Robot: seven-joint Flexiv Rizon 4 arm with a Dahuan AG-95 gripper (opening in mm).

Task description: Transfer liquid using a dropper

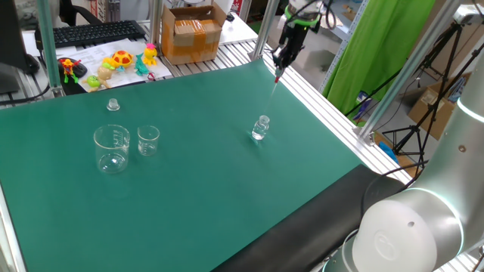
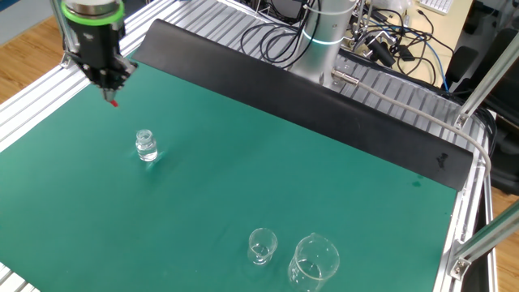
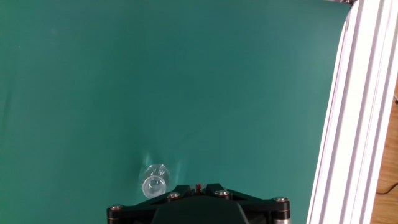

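Observation:
My gripper hangs high over the far right part of the green mat, shut on the dropper. The dropper's red bulb pokes out below the fingertips, and its clear tube is barely visible under it. In the other fixed view the gripper holds the red bulb up and to the left of the small clear bottle. In the hand view the bulb shows as a red sliver between the jaws, with the bottle just to its left. The bottle stands upright, apart from the gripper.
A large beaker and a small beaker stand together at the mat's left; they also show in the other fixed view, large and small. A small clear cap lies behind them. An aluminium frame rail borders the mat.

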